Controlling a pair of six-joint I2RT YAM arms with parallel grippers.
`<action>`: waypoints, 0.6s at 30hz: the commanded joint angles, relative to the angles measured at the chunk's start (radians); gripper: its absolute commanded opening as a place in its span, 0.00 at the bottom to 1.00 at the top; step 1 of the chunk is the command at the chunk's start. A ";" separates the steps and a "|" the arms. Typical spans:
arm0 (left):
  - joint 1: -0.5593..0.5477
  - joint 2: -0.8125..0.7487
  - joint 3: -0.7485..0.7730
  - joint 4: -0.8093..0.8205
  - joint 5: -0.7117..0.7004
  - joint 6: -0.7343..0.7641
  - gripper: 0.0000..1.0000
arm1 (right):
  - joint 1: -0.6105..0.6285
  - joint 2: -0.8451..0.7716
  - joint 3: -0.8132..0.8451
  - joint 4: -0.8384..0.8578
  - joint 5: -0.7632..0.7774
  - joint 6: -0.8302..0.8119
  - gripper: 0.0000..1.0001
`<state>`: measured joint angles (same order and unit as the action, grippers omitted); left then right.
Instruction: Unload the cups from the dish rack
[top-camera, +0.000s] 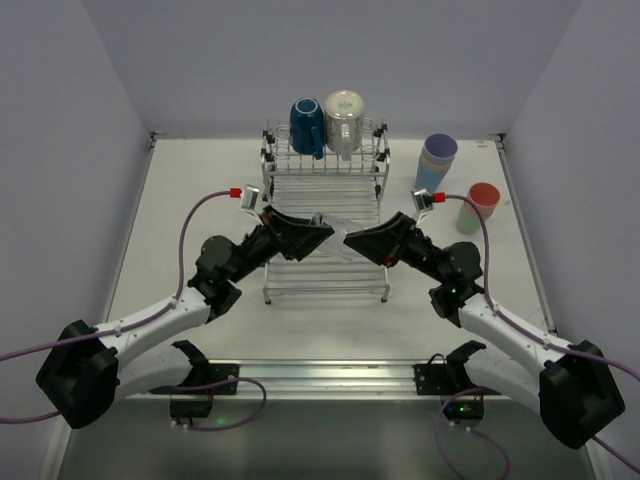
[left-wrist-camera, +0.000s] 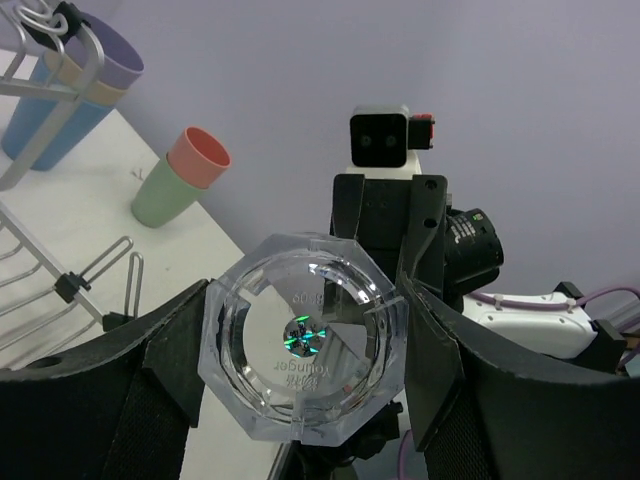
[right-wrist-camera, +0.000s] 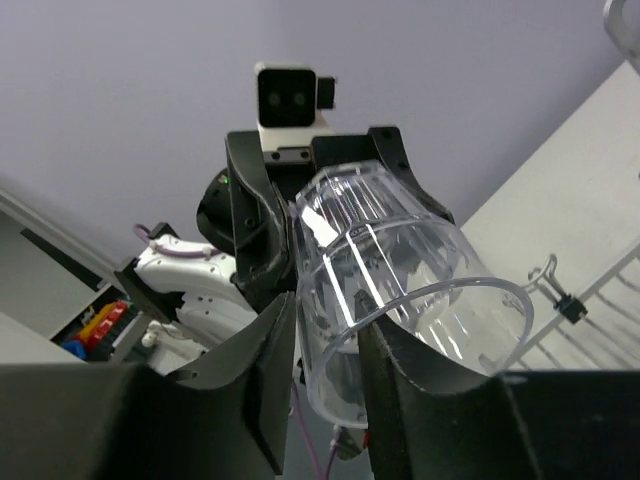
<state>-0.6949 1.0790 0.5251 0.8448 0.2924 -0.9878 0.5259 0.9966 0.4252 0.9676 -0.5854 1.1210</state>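
Note:
A clear cup (top-camera: 335, 231) hangs on its side between my two grippers, above the middle of the chrome dish rack (top-camera: 325, 283). My left gripper (top-camera: 322, 232) is shut across its octagonal base (left-wrist-camera: 300, 340). My right gripper (top-camera: 352, 238) is closing on the wall at its rim (right-wrist-camera: 400, 290), one finger inside and one outside. A dark-blue mug (top-camera: 307, 127) and a clear glass mug (top-camera: 343, 122) stand in the rack's raised far tier. A stack of lavender, tan and light-blue cups (top-camera: 436, 163) and a pink cup nested in a green one (top-camera: 482, 203) stand on the table right of the rack.
The rack's low slatted tray (left-wrist-camera: 60, 290) lies under both grippers. The stacked cups (left-wrist-camera: 70, 85) and the pink-in-green pair (left-wrist-camera: 180, 175) stand close behind my right arm. White walls close the table at the back and on both sides.

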 joint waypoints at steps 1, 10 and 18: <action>-0.032 0.012 -0.010 0.108 0.027 -0.014 0.42 | 0.002 0.037 0.070 0.155 0.032 0.028 0.31; -0.037 -0.111 0.048 -0.162 -0.030 0.153 0.99 | 0.000 -0.119 0.153 -0.343 0.162 -0.177 0.00; -0.037 -0.307 0.170 -0.795 -0.278 0.454 1.00 | -0.036 -0.274 0.414 -1.332 0.604 -0.681 0.00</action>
<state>-0.7280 0.8303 0.6514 0.3248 0.1417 -0.6922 0.5159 0.7406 0.7483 0.0624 -0.2264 0.6792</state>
